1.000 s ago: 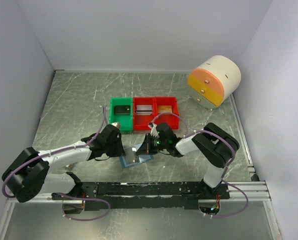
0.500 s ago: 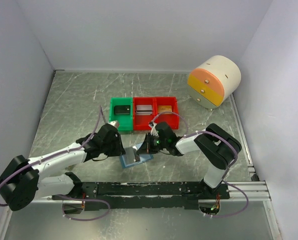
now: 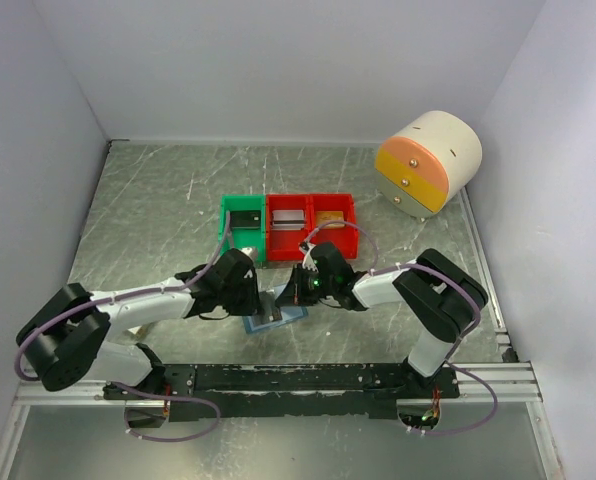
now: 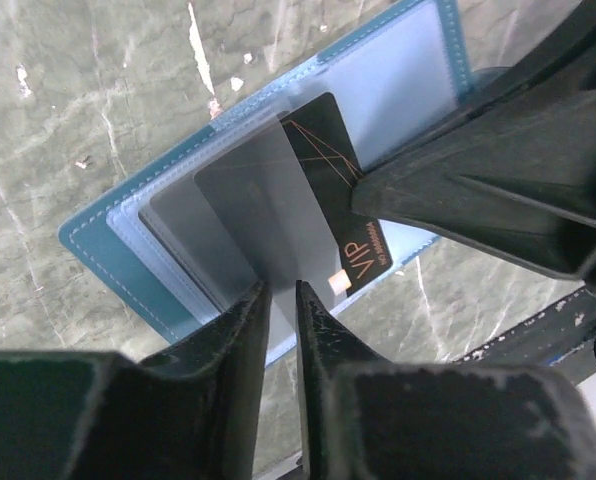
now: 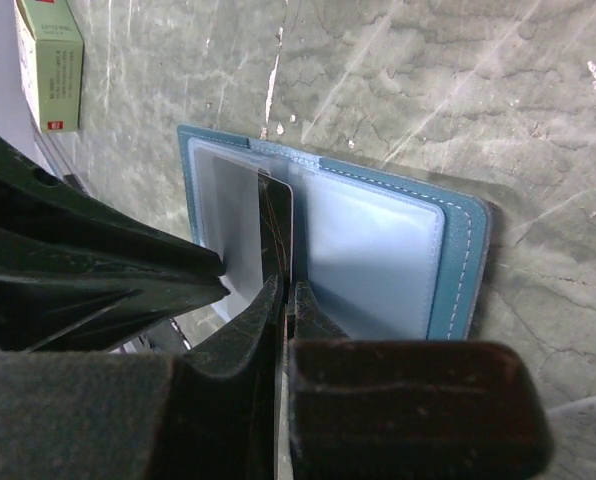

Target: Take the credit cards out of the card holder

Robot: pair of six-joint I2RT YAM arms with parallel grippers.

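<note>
The card holder [image 3: 292,316] lies open on the table, slate-blue outside [image 4: 98,245] and light blue inside [image 5: 378,250]. One credit card sticks out of its pocket: a black one [image 4: 323,150] with gold lines and "VIP". My right gripper [image 5: 286,285] is shut on the black card's edge, seen edge-on in the right wrist view. My left gripper [image 4: 281,290] stands at the frosted grey sleeve's near edge with a narrow gap between its fingers. From above, both grippers, left [image 3: 256,300] and right [image 3: 286,297], meet over the holder.
A green bin [image 3: 240,228] and two red bins [image 3: 287,226] [image 3: 331,222] sit just behind the holder. At the back right stands a cream and orange rounded drawer unit [image 3: 428,163]. A small green and cream box [image 5: 53,60] lies nearby. White walls enclose the table.
My left arm has swung right, bringing its gripper up against the card holder. The right gripper has stayed on the black card.
</note>
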